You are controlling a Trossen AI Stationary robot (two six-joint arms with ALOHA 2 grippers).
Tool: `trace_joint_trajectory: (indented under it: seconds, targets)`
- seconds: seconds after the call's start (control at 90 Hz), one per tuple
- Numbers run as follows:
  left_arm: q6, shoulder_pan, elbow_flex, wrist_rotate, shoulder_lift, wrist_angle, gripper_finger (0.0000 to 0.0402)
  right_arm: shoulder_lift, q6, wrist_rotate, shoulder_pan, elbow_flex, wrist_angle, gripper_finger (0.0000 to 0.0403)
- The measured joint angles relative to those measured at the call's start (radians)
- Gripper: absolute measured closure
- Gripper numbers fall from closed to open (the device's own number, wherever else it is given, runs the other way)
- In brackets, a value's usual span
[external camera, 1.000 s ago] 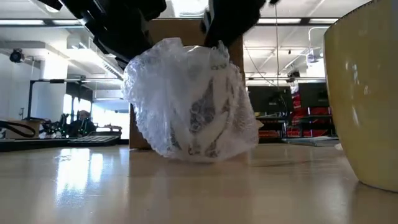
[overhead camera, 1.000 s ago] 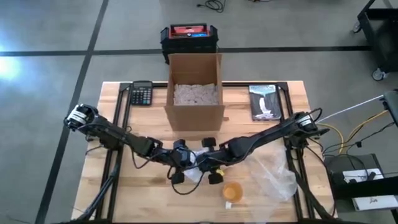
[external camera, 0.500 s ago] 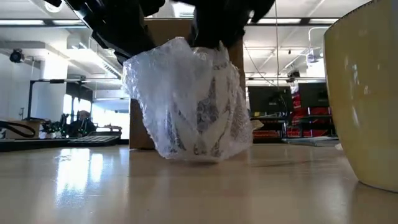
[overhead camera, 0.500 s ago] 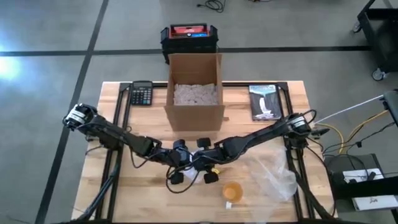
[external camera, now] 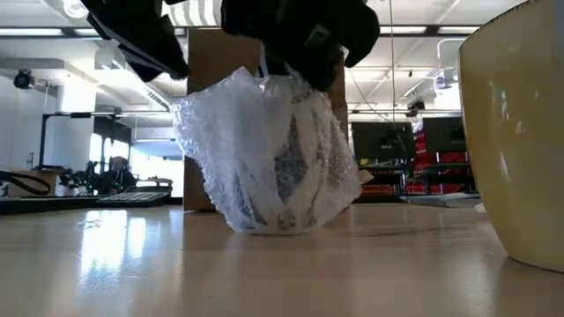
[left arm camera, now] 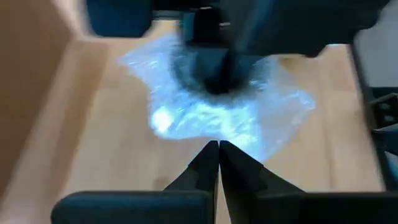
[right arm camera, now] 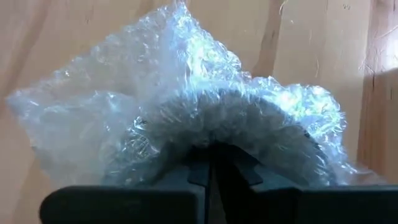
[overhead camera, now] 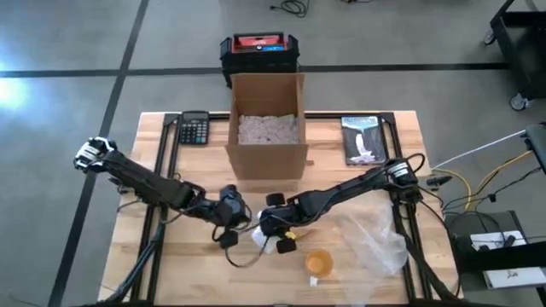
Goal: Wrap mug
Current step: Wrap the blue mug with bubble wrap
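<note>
Wrapped mug sits upright on the worktop, covered in bubble wrap; in the high view it is at about 6 o'clock from the cardboard box, near the worktop's front-centre.

Right claw is directly over the mug, fingers closed together and pinching the bubble wrap at the mug's top; right wrist view shows the two dark fingers meeting at the wrap's upper fold. In the low view the dark claw body presses on the bundle's top.

Left claw is just at 9 o'clock of the mug, apart from the wrap, fingers closed on nothing; left wrist view shows its fingertips together, pointing at the wrap with bare wood between.

Yellow cup stands at roughly 4 o'clock from the mug, near it, not touching. Loose clear plastic sheet lies at 3 o'clock, beyond the cup. Calculator at the box's 9 o'clock, booklet at the box's 3 o'clock. Box holds pale packing fill.
</note>
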Motion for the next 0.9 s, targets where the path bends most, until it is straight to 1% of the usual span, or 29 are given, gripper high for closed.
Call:
trace_joint_trajectory:
  seconds: [0.067,0.233,0.311,0.4,0.467,0.522,0.7,0.822,0.9]
  targets:
    - [-0.015,-0.005,-0.024,0.001,-0.002,0.017,0.0402,0.001,0.007,-0.016,-0.006,0.000,0.000,0.0396]
    - [-0.069,-0.031,-0.124,0.077,0.031,0.148,0.0402,-0.016,0.022,-0.016,-0.009,-0.005,-0.001,0.0396]
    - [-0.088,-0.047,-0.181,0.087,0.057,0.268,0.0402,-0.028,0.024,-0.015,-0.009,-0.006,0.003,0.0396]
    - [-0.077,-0.056,-0.234,0.097,0.096,0.460,0.0402,-0.032,0.024,-0.015,-0.011,-0.007,0.013,0.0396]
    - [-0.052,-0.055,-0.257,0.106,0.130,0.576,0.0402,-0.032,0.024,-0.015,-0.013,-0.007,0.016,0.0396]
    - [-0.032,-0.053,-0.260,0.106,0.152,0.636,0.0402,-0.032,0.023,-0.016,-0.015,-0.007,0.017,0.0396]
    - [0.073,-0.045,-0.196,0.101,0.175,0.636,0.0402,-0.032,0.023,-0.015,-0.015,-0.008,0.024,0.0396]
    - [0.156,-0.042,-0.151,0.040,0.175,0.634,0.0402,-0.032,0.023,-0.015,-0.015,-0.008,0.033,0.0396]
    - [0.177,-0.033,-0.141,0.017,0.175,0.627,0.0402,-0.032,0.022,-0.015,-0.015,-0.008,0.034,0.0396]
